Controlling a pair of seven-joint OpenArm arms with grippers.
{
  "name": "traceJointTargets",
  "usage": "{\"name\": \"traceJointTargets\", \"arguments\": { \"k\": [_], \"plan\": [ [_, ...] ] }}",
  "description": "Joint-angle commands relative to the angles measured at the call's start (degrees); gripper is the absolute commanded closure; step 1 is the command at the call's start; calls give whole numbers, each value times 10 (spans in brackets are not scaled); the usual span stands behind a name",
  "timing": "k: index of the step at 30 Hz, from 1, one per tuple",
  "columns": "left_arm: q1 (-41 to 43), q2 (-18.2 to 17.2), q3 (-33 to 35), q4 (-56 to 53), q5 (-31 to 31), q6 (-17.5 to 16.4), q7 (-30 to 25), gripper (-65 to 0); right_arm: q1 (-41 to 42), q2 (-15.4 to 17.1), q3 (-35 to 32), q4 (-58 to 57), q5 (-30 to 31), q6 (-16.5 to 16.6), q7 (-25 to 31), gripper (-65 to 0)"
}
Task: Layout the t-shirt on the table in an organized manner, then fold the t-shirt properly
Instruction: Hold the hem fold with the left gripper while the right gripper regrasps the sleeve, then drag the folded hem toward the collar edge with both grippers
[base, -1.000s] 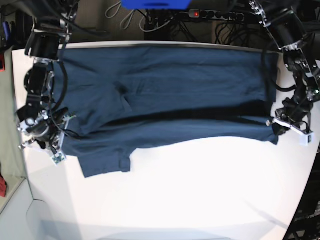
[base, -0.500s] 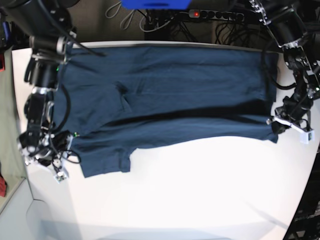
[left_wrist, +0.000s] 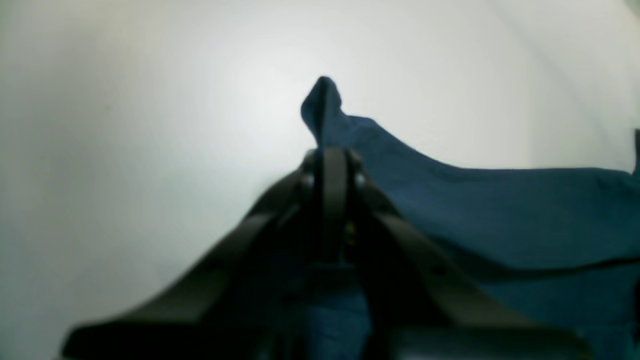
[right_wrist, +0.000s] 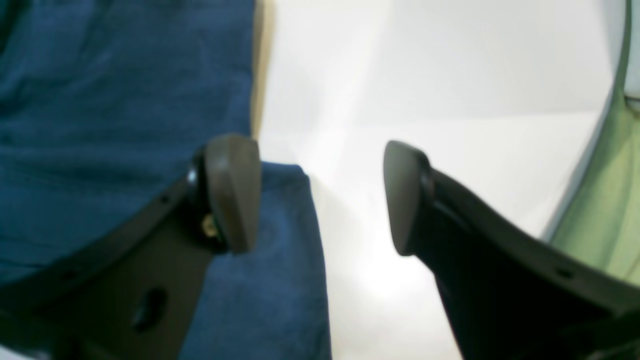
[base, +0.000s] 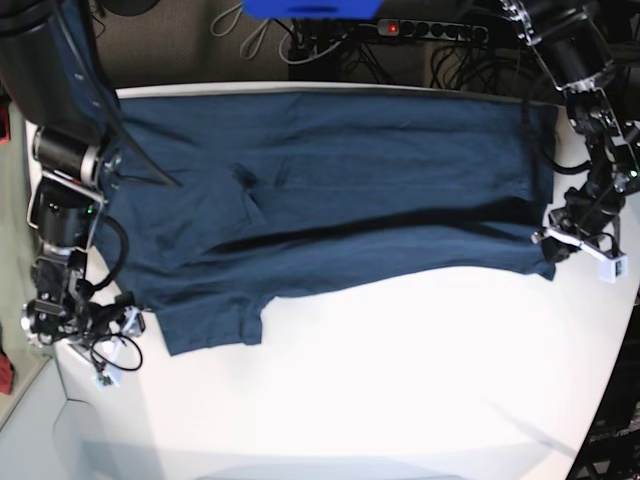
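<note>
While the shirt (base: 330, 190) lies across the counter (base: 400, 380), the left gripper (left_wrist: 327, 150) pinches its corner. The right gripper (right_wrist: 320, 195) is spread, holding nothing.

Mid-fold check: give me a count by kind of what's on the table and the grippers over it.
T-shirt: 1
Table: 1
Grippers: 2, left gripper shut on the t-shirt's corner, right gripper open
Total: 4
</note>
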Motion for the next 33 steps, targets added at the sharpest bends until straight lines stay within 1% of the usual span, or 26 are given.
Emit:
{"name": "traceJointTargets", "arguments": {
  "k": [1,4,10,15,18,20,21,24,26,27,29,33],
  "plan": [
    [-10,-10,-1,10,-8,-2,-13,0,15,5,2,9,3,-2,15,-393],
    [-10,-10,-1,10,-8,-2,-13,0,2,3,2,8,3,-2,24,-393],
    [-10,-10,-1,10,-8,-2,-14,0,-17,3,2,8,3,-2,25,-393],
    [-9,-9,-1,10,-8,-2,-15,0,-53,3,2,8,3,-2,56,-391],
    [-7,-9,-1,10,-8,-2,-16,0,-70,2,2,8,5,-2,57,-382],
    [-3,-9,-1,10,-8,-2,-16,0,-78,2,2,8,14,-2,57,-335],
    [-3,-9,-1,10,-8,-2,-16,0,-79,2,2,8,22,-2,56,-293],
    [0,-9,-1,10,-8,-2,-17,0,-81,3,-2,8,32,-2,51,-134],
    [0,-9,-1,10,-8,-2,-17,0,-81,3,-2,8,32,-2,50,-15],
    [0,-9,-1,10,-9,-2,-17,0,-81,4,-2,8,32,-2,50,0],
    [0,-9,-1,10,-11,-2,-17,0,-79,5,1,9,32,-2,47,0],
    [0,-9,-1,17,-14,-2,-13,0,-73,6,2,21,33,-2,22,0]
  ]
}}
